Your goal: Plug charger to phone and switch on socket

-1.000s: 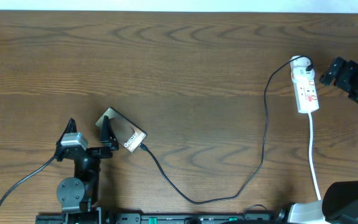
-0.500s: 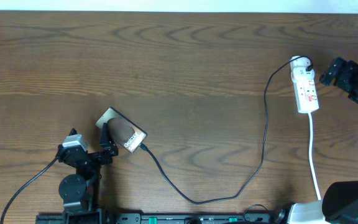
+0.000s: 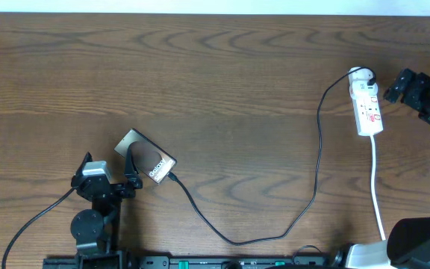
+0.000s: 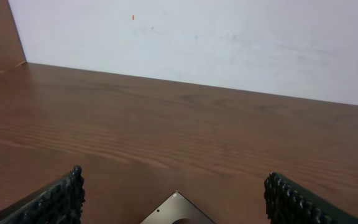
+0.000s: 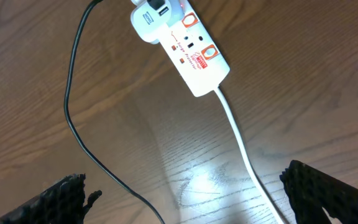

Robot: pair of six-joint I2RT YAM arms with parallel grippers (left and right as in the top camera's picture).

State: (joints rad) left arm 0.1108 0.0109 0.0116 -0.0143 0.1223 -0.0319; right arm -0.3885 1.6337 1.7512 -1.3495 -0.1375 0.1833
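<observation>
The phone (image 3: 149, 157) lies slanted at the near left of the table, with its "Galaxy" lettering showing. Only its far corner (image 4: 178, 213) shows in the left wrist view. The charger (image 3: 318, 161), a thin black cable, runs from a white adapter (image 5: 149, 22) on the socket (image 3: 368, 108) in a long loop, and its tip (image 3: 172, 177) meets the phone's near right end. My left gripper (image 3: 108, 161) is open and empty, with one finger over the phone's left part. My right gripper (image 3: 409, 93) is open and empty, just right of the socket (image 5: 194, 46).
The socket's white cord (image 3: 377, 187) runs toward the near edge, and it also shows in the right wrist view (image 5: 241, 143). The charger cable (image 5: 72, 112) curves beside it. A pale wall (image 4: 197, 43) stands behind the table's far edge.
My left gripper has drawn back a little toward the near edge and stays open at the phone. The phone, the cable, the socket and my right gripper have not moved.
</observation>
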